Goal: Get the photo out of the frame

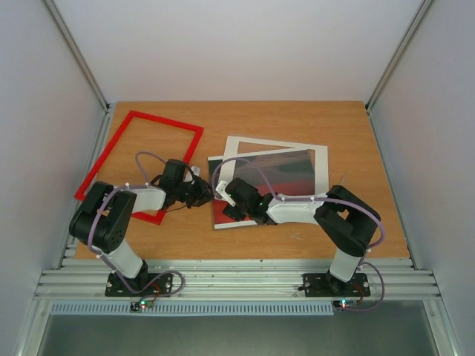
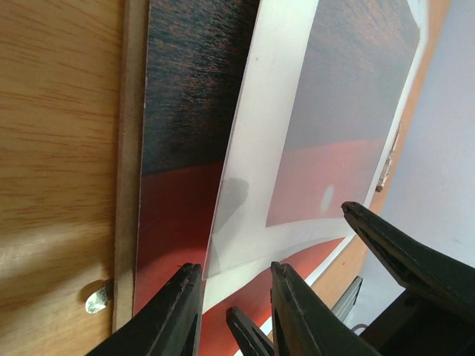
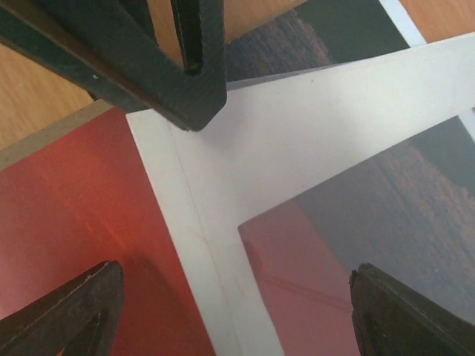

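Observation:
The red frame (image 1: 167, 121) lies empty on the table at the left, apart from the rest. The photo (image 1: 220, 216), red with a dark part, lies in the middle on a brown backing board (image 2: 126, 185). A white mat with a clear pane (image 1: 274, 142) rests askew on the photo (image 2: 178, 222). My left gripper (image 1: 204, 194) sits low at the mat's near corner (image 2: 260, 185), its jaws (image 2: 231, 271) a little apart with nothing clamped. My right gripper (image 1: 226, 199) hovers wide open (image 3: 237, 297) over that same corner (image 3: 297, 141) and the photo (image 3: 67, 215).
A small metal clip (image 2: 96, 297) sticks out of the backing board's edge. Both grippers are close together at the stack's left corner; the left gripper's fingers (image 3: 185, 67) show in the right wrist view. White walls enclose the table on three sides.

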### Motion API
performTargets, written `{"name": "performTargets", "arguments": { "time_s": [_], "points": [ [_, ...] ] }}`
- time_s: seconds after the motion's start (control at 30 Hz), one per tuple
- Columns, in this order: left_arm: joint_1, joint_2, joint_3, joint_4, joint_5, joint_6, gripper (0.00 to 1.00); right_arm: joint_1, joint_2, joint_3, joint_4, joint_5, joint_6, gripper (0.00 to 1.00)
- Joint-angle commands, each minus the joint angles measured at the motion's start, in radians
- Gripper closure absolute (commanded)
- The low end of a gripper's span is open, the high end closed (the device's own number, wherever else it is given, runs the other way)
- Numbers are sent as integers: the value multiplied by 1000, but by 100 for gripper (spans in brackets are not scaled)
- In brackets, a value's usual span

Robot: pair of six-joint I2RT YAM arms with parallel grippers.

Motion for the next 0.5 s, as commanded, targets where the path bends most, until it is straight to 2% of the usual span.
{"name": "performTargets", "arguments": {
  "time_s": [0.0,0.13,0.27,0.47],
  "points": [
    [-9,11,-10,65,20,-14,73,12,32,28,78,58,-60,17],
    [-13,9,-12,71,20,-19,73,20,61,28,107,78,-74,19],
    [-18,9,-11,76,23,-25,73,28,87,32,134,105,-94,25],
    [-23,0,-16,75,20,-32,73,35,103,30,173,146,-116,48]
  ]
}}
